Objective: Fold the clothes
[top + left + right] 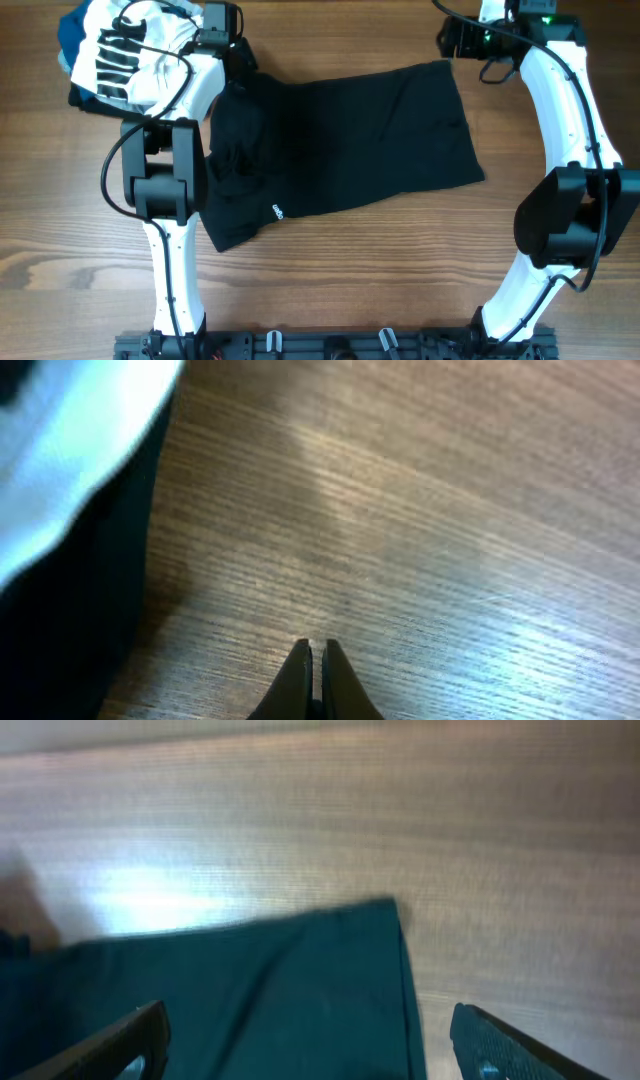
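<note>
The black garment (340,140) lies spread across the middle of the wooden table, with small white lettering near its lower left. Its left part is bunched and partly under my left arm. My left gripper (222,25) is at the far left above the garment's top left corner; in the left wrist view its jaws (316,650) are shut with nothing between them, over bare wood. My right gripper (455,40) is open at the garment's top right corner. In the right wrist view the garment's corner (300,990) lies between the open fingers (310,1030).
A pile of a white garment with black stripes (125,50) on blue folded clothing (72,35) sits at the far left corner; it shows blurred in the left wrist view (60,450). The arm bases stand along the front edge.
</note>
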You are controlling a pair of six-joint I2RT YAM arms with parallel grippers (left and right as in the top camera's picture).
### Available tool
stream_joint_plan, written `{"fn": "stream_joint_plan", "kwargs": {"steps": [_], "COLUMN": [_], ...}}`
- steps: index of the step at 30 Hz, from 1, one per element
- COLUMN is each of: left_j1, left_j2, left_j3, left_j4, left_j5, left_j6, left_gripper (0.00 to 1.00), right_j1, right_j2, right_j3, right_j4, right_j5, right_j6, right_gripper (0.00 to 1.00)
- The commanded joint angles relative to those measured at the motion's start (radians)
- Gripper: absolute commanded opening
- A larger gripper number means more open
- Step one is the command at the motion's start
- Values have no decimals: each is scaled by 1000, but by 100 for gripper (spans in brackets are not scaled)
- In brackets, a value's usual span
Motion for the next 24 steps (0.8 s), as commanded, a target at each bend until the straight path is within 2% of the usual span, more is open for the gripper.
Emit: {"fn": "stream_joint_plan", "kwargs": {"steps": [1,5,9,15,18,24], "left_j1": [-11,-40,-77,-89,-81,-70], "left_j2": [-68,-119,-122,-123,-130,-133], "left_j3": [43,43,42,42,42,42], "left_j4": [8,-7,-51,-126,-148,-175], "left_j5": [-25,-25,-31,-193,-208,-235], "left_j6": [23,23,24,27,76,76], "left_gripper": [4,4,4,4,4,4], "right_j1": [3,12,27,33,33,34], "right_j2": [65,178,257,347,370,411], "right_j3": [10,10,5,3,3,-1], "right_j4": [54,98,139,214,243,317], "right_j5": [-15,-40,3,73,116,130], "right_j6": [14,44,66,80,80,81], "right_gripper": [90,90,83,81,82,82]}}
